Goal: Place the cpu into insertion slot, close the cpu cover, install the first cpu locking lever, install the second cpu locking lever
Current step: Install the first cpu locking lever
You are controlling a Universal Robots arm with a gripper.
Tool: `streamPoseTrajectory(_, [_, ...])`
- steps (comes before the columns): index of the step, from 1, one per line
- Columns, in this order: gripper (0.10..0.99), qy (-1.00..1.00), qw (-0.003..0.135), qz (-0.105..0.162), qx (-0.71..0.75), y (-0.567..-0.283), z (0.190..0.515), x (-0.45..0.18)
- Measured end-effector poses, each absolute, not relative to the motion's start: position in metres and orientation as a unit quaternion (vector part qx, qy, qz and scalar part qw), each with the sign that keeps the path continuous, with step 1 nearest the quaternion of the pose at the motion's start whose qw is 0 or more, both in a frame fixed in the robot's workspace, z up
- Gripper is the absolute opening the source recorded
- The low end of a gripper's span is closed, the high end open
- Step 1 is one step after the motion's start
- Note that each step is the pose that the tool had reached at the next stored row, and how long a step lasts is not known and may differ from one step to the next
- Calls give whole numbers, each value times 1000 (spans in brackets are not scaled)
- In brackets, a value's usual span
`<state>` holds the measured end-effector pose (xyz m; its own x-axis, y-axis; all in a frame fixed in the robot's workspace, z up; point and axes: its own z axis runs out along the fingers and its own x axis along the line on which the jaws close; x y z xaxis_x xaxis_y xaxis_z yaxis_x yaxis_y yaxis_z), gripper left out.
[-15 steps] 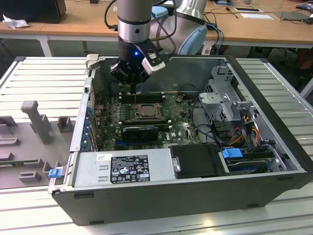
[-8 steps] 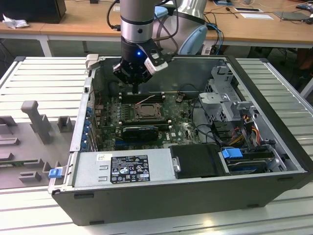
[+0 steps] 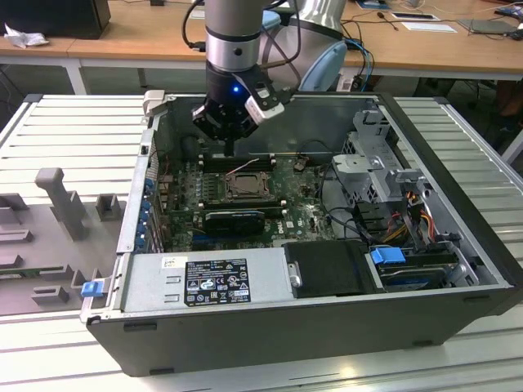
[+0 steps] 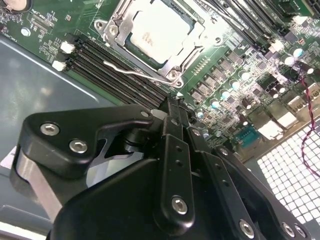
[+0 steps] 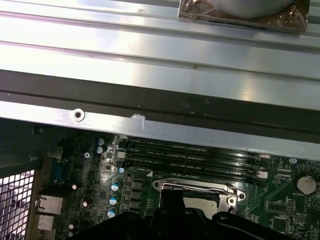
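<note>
The cpu (image 4: pixel 157 30) lies flat in the insertion slot (image 3: pixel 243 187) on the green motherboard, its pale metal top showing. The cpu cover (image 4: pixel 116 26) rests down around it as a silvery frame. A thin wire locking lever (image 4: pixel 134 73) runs along the socket's side next to the memory slots. My gripper (image 4: pixel 172 106) hangs above the board beside the socket, over the memory slots, shut with nothing between its fingers. In the exterior view the gripper (image 3: pixel 232 152) stands just behind the socket. In the first wrist view the socket (image 5: pixel 200 192) sits just beyond the fingers.
The open computer case (image 3: pixel 458 245) surrounds the board, with its steel wall (image 5: pixel 165 125) close behind the gripper. Long black memory slots (image 4: pixel 107 65) flank the socket. A black card (image 3: pixel 234 219), cables (image 3: pixel 343 212) and a drive cage (image 3: pixel 380 155) lie at the exterior view's right. Grey fixtures (image 3: pixel 61 200) stand outside.
</note>
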<state>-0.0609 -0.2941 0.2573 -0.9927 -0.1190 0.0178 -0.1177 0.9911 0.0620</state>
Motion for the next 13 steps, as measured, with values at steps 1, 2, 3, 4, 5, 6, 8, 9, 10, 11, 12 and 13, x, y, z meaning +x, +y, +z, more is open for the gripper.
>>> streamPoseTrajectory(1, [106, -998, 11, -31, 55, -294, 257, -60])
streamPoseTrajectory(2, [106, -998, 11, -30, 53, -294, 257, -59])
streamPoseTrajectory(3, [106, -998, 11, -30, 50, -294, 256, -57])
streamPoseTrajectory(4, [106, -998, 10, -31, 48, -294, 254, -55])
streamPoseTrajectory(5, [106, -998, 10, -31, 48, -294, 252, -54])
streamPoseTrajectory(6, [106, -998, 10, -31, 48, -294, 251, -54])
streamPoseTrajectory(8, [106, -998, 10, -31, 48, -294, 250, -54])
streamPoseTrajectory(9, [106, -998, 10, -31, 48, -294, 250, -54])
streamPoseTrajectory(10, [106, -998, 10, -31, 48, -294, 249, -54])
streamPoseTrajectory(11, [106, -998, 10, -31, 48, -294, 249, -54])
streamPoseTrajectory(12, [106, -998, 10, -31, 48, -294, 249, -53])
streamPoseTrajectory(13, [106, -998, 10, -33, 47, -294, 248, -53])
